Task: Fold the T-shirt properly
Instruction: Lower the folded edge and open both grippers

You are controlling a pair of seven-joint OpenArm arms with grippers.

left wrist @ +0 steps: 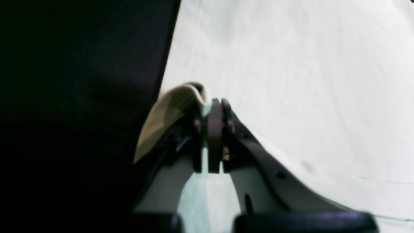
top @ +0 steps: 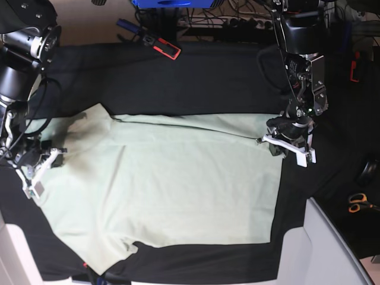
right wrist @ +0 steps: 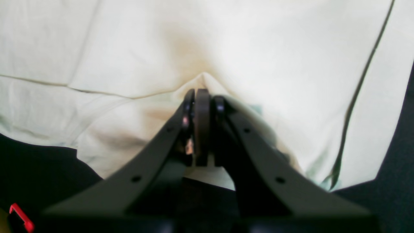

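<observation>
The pale mint-green T-shirt lies spread flat on the black tablecloth, hem to the right and sleeves to the left in the base view. My left gripper is shut on the hem, some way in front of its far corner; in the left wrist view the gripper pinches a raised bit of the shirt's edge. My right gripper is shut on the shirt's left edge between the sleeves; in the right wrist view the gripper pinches a small peak of cloth. The label is not visible.
A red and black tool and cables lie at the back of the table. Orange-handled scissors lie at the right. A white bin stands at the front right. A red object shows low in the right wrist view.
</observation>
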